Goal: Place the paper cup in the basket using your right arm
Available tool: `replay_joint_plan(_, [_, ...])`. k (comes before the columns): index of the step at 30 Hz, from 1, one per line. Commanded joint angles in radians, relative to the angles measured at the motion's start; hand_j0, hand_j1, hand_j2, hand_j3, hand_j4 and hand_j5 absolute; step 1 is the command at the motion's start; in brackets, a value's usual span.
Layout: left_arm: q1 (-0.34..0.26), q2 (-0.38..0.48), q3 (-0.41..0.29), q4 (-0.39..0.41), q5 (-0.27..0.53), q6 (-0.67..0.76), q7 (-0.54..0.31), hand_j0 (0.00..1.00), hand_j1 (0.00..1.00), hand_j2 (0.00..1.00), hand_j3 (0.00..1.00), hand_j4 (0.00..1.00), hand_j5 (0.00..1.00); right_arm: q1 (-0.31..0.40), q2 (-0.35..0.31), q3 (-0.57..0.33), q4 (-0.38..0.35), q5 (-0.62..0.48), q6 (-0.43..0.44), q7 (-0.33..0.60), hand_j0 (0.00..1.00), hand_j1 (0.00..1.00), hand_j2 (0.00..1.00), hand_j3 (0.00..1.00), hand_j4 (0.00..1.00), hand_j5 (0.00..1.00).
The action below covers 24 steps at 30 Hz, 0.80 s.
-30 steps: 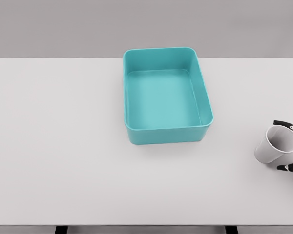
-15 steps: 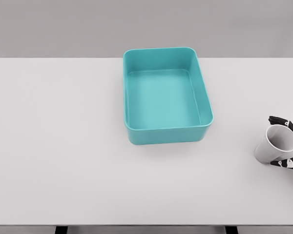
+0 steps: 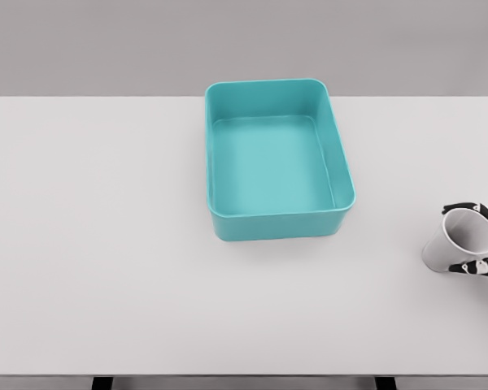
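Note:
A white paper cup [image 3: 458, 241] shows at the right edge of the head view, tilted with its open mouth turned up and to the right. My right hand [image 3: 481, 240] is shut on the paper cup: black-and-white fingers [image 3: 464, 209] wrap its rim from above and from below. Most of the hand is cut off by the picture's edge. The teal basket [image 3: 277, 221] stands empty at the middle of the table, well to the left of the cup. My left arm does not show.
A wide white table [image 3: 106, 244] carries everything. Its front edge runs along the bottom of the view, with dark legs under it. A grey wall lies behind.
The cup and my right hand have hardly moved. The fingers have closed in tighter around the rim. The basket has not moved.

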Motion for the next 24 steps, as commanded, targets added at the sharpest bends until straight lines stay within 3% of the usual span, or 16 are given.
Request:
replay_joint_plan(1, [0.000, 0.000, 0.000, 0.000, 0.000, 0.000, 0.000, 1.00, 1.00, 1.00, 1.00, 1.00, 1.00, 0.000, 0.000, 0.008, 0.002, 0.035, -0.005, 0.005, 0.61, 0.61, 0.61, 0.61, 0.61, 0.61])
replay_joint_plan(17, [0.000, 0.000, 0.000, 0.000, 0.000, 0.000, 0.000, 1.00, 1.00, 1.00, 1.00, 1.00, 1.00, -0.112, 0.005, 0.011, -0.001, 0.047, -0.005, 0.001, 0.59, 0.59, 0.59, 0.59, 0.59, 0.59])
replay_joint_plan(19, [0.000, 0.000, 0.000, 0.000, 0.000, 0.000, 0.000, 1.00, 1.00, 1.00, 1.00, 1.00, 1.00, -0.147, 0.014, 0.028, -0.001, 0.049, -0.005, 0.001, 0.59, 0.59, 0.59, 0.59, 0.59, 0.59])
replay_joint_plan(24, [0.000, 0.000, 0.000, 0.000, 0.000, 0.000, 0.000, 1.00, 1.00, 1.00, 1.00, 1.00, 1.00, -0.319, 0.060, 0.135, 0.002, 0.050, -0.005, 0.001, 0.59, 0.59, 0.59, 0.59, 0.59, 0.59])
